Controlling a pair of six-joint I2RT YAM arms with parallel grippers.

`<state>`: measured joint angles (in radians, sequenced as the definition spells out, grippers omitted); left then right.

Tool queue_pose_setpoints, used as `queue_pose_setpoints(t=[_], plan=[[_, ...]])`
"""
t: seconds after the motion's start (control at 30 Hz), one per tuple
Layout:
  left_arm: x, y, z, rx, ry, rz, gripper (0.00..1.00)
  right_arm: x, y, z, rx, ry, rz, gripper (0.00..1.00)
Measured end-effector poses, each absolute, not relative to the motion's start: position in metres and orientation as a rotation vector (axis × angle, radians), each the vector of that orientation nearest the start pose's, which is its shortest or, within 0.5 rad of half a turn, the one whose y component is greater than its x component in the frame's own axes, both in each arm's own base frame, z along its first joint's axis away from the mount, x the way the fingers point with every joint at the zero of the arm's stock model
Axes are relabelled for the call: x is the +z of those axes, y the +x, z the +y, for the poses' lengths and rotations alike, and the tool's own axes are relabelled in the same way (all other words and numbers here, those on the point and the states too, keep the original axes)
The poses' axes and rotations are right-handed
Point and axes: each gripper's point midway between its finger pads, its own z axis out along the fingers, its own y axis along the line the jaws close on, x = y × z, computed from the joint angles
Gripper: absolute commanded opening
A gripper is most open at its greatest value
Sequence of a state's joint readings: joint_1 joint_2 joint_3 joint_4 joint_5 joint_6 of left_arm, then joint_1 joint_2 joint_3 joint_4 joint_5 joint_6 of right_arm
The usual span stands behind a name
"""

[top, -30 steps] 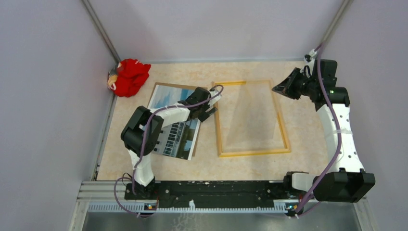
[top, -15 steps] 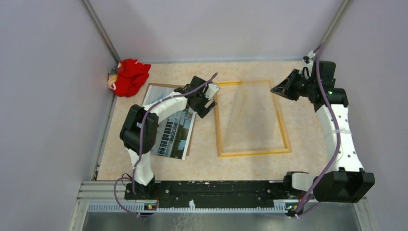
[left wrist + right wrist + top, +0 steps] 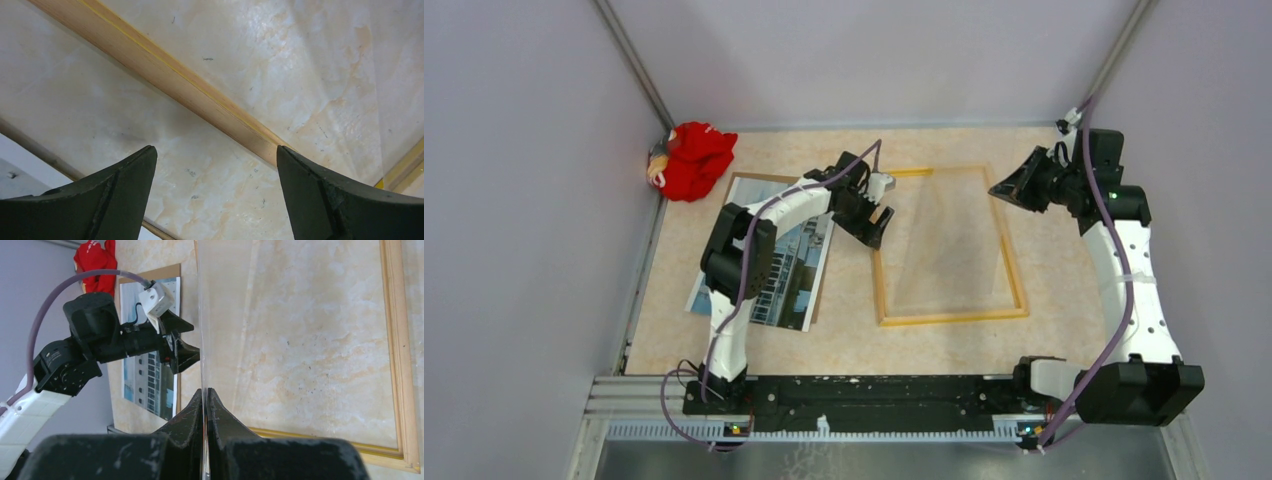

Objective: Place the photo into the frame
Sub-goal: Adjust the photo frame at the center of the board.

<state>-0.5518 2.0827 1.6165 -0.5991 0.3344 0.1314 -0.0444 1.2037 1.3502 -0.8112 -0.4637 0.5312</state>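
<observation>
Photo (image 3: 800, 272) partly under L arm (image 3: 776, 208); L jaws apart over frame (image 3: 944, 317), R jaws tight on clear pane (image 3: 949, 235).

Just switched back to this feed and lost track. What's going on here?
The right gripper is shut on the edge of a clear pane, holding it tilted up over the frame, which lies with its wood-coloured side up. The left gripper hovers open above the frame's left rail, holding nothing. The photo lies face up to the left, not yet in the frame.
</observation>
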Motion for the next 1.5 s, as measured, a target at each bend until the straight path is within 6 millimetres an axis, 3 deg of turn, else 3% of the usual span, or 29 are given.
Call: queue_pose_setpoints(t=[0.1,0.47,0.67,0.83,1.1,1.33,1.43,1.5], plan=[[0.044,0.374,-0.294,-0.581,0.993,2.505,0.91,0.29,0.315,0.083,0.78,0.392,2.233,0.0],[0.038,0.37,-0.303,-0.587,0.998,2.505,0.82,0.292,0.313,0.083,0.777,0.382,2.23,0.0],[0.037,0.364,-0.31,-0.593,1.016,2.5,0.6,0.293,0.312,0.083,0.776,0.378,2.226,0.0],[0.033,0.359,-0.315,-0.576,1.042,2.49,0.48,0.294,0.311,0.083,0.777,0.376,2.223,0.0],[0.033,0.359,-0.314,-0.539,1.032,2.451,0.46,0.296,0.309,0.085,0.787,0.365,2.21,0.0],[0.034,0.357,-0.308,-0.504,1.028,2.421,0.49,0.279,0.304,0.088,0.81,0.377,2.245,0.0],[0.034,0.353,-0.303,-0.499,1.025,2.423,0.55,0.274,0.303,0.089,0.823,0.384,2.256,0.0],[0.034,0.348,-0.298,-0.493,1.025,2.431,0.64,0.273,0.303,0.09,0.831,0.385,2.254,0.0]])
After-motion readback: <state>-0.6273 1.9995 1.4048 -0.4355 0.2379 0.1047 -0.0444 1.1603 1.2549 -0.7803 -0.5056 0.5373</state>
